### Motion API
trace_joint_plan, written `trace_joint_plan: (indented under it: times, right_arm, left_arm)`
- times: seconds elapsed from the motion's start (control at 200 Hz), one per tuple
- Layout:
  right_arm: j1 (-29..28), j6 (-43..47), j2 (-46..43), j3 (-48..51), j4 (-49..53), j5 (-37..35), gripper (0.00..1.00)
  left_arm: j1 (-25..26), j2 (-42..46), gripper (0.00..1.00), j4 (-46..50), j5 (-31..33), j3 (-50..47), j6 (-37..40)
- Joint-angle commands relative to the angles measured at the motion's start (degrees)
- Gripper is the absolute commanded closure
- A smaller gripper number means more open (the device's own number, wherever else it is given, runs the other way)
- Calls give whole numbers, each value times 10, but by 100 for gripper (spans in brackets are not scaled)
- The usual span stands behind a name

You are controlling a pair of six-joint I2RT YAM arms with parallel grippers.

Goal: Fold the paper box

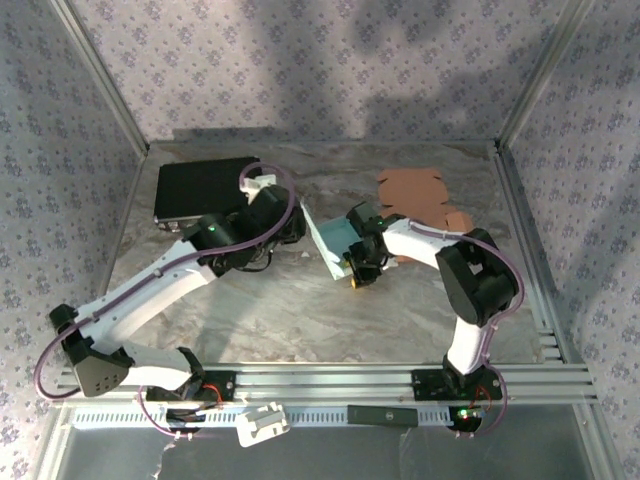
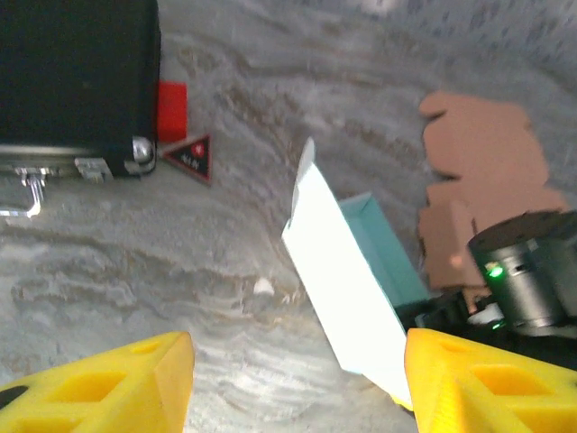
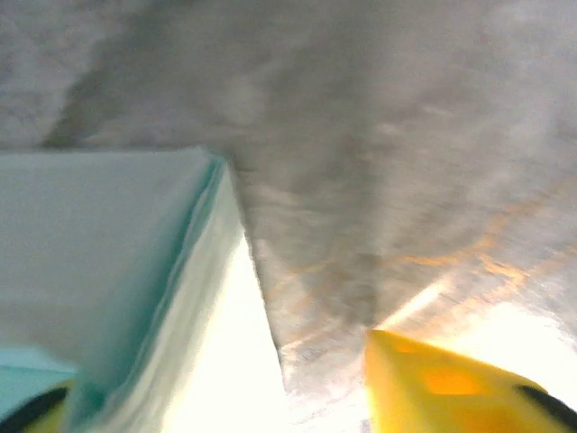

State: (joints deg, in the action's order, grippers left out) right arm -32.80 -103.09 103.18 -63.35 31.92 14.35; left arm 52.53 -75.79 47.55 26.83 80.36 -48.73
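1. yellow fingers (image 2: 135, 370) of the left hand (image 2: 296, 361) stand wide apart, holding nothing; the paper box (image 2: 347, 271) lies just ahead at 1 o'clock.
2. the box sits mid-surface (image 1: 300, 320), half-formed, with one white flap raised.
3. the right hand (image 1: 358, 268), at the box's 5 o'clock, is parted around a wall, not pinching it.
4. step in hand: probably lining up a grip. next, one hand must close on a flap and crease it inward.

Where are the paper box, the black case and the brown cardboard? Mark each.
paper box (image 2: 347, 298), left wrist view, pale outer panel.
black case (image 1: 200, 188), top external view, lid centre.
brown cardboard (image 1: 415, 190), top external view, sheet's middle.
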Motion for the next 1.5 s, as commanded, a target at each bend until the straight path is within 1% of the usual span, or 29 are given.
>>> trace_joint_plan:
  times: [0.0,0.05,0.13,0.2,0.255,0.295,0.345,0.41,0.465,0.5,0.545,0.615,0.725,0.84,0.885,0.969,1.064,1.119,1.219,1.354,1.369,1.439,1.454,1.499]
  right_arm:
    - [-2,-70,-49,5,30,-7,40]
    - [-1,-70,-70,10,33,-14,37]
    - [3,-60,-113,19,36,-33,37]
    - [7,-35,-160,23,45,-79,36]
    - [13,6,-195,21,45,-122,36]
    - [20,62,-218,18,33,-154,37]
    - [31,159,-241,9,27,-187,37]
    - [44,314,-264,3,-16,-208,36]
    - [55,432,-277,6,-45,-196,36]
    - [64,489,-280,5,-49,-176,36]
    - [76,538,-279,0,-36,-153,39]
    - [91,583,-280,1,-14,-139,42]
    - [101,605,-304,31,-28,-132,45]
    - [109,606,-316,47,-38,-121,48]
    - [112,608,-315,47,-38,-119,49]
    - [117,612,-313,48,-37,-115,51]
    - [121,618,-313,51,-41,-110,52]
    - [122,620,-314,52,-43,-109,53]
    - [127,622,-315,56,-43,-110,55]
    - [135,645,-321,60,-53,-102,58]
    - [135,650,-322,61,-56,-99,58]
    - [137,666,-327,63,-62,-91,59]
    - [136,686,-327,62,-64,-90,60]
    - [137,707,-331,66,-71,-86,60]
  left_arm:
    - [2,-5,37,12,-30,-13,-12]
    - [2,-10,35,13,-36,-14,-11]
    - [1,-14,33,15,-43,-16,-7]
    - [1,-12,30,11,-54,-17,0]
    - [0,-13,28,13,-61,-14,2]
    - [-1,-15,27,11,-73,-10,5]
    - [-3,-22,27,9,-93,-3,6]
    - [-3,-45,26,12,-116,15,6]
    - [-3,-75,26,29,-122,39,5]
    - [-2,-94,27,36,-125,55,4]
    - [-3,-118,27,37,-126,72,5]
    - [-3,-161,29,48,-123,107,11]
    - [-6,-237,34,88,-109,181,28]
    - [-9,-297,43,135,-83,241,42]
    - [-9,-308,48,145,-72,252,44]
    - [-6,-314,60,155,-50,256,44]
    - [-3,-318,68,158,-38,255,51]
    - [-3,-327,78,167,-32,263,58]
    - [-3,-342,100,192,-14,287,78]
    - [-7,-347,100,210,2,310,157]
    - [-8,-347,100,212,1,326,168]
    - [-14,-349,100,226,-9,349,237]
    - [-15,-350,100,228,-11,354,252]
    - [-15,-348,100,229,-19,360,309]
